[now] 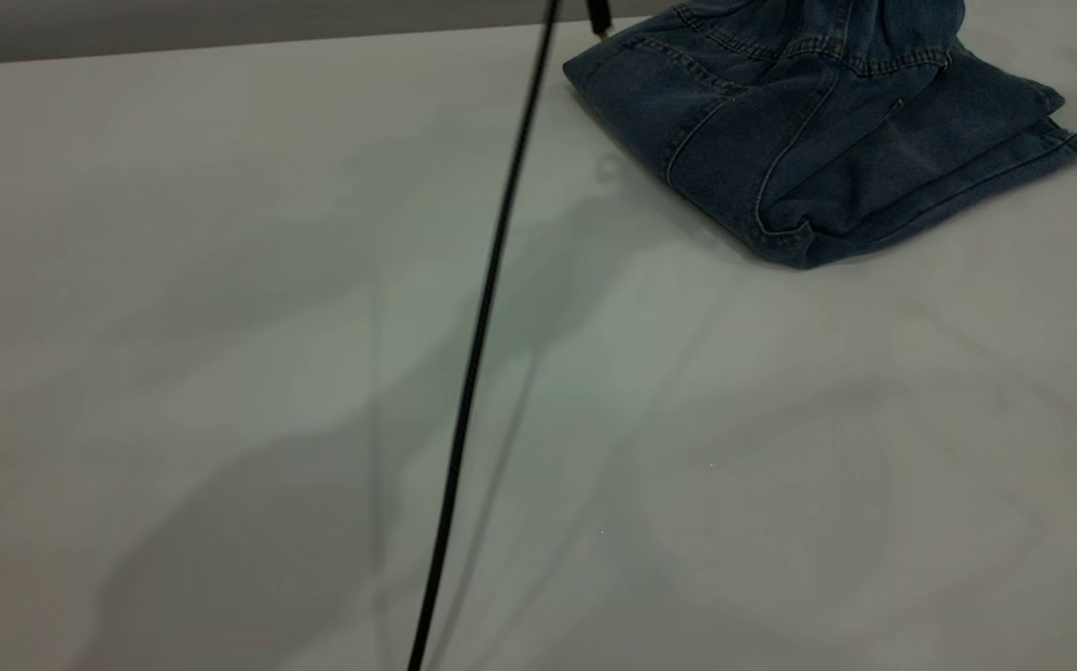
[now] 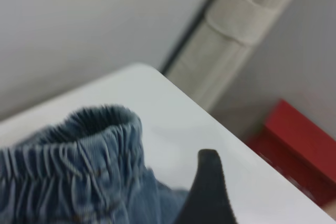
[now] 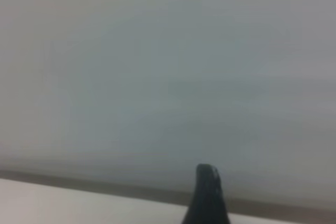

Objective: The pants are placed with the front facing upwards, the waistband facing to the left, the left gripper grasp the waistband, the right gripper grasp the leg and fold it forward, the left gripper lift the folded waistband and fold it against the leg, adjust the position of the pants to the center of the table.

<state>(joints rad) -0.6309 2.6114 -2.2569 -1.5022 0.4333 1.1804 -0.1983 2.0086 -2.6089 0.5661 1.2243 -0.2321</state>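
Exterior view, left to right: bare table (image 1: 222, 326); a thin black cable (image 1: 478, 335) runs from the near edge up toward the far edge; the pants (image 1: 818, 130) lie folded in a compact bundle at the far right of the table, upper part cut off by the frame; a small black tip (image 1: 598, 17) shows just beside the bundle's left far corner, and I cannot tell what it belongs to.

Left wrist view: the waistband (image 2: 68, 150), gathered and ruched, rises in a lifted arc just beside one dark finger (image 2: 207, 192) of the left gripper; its long axis runs across in front of that finger; the table corner lies beyond it; only this one finger shows, so whether the jaws are spread or pinching the band cannot be told.

Right wrist view: one dark finger (image 3: 206, 195) of the right gripper against a blank wall and a strip of table edge; no denim in sight; jaw state cannot be told.

Judgement: the left arm is the nearer to the pants; the bundle sits off-centre, so recentring looks outstanding.
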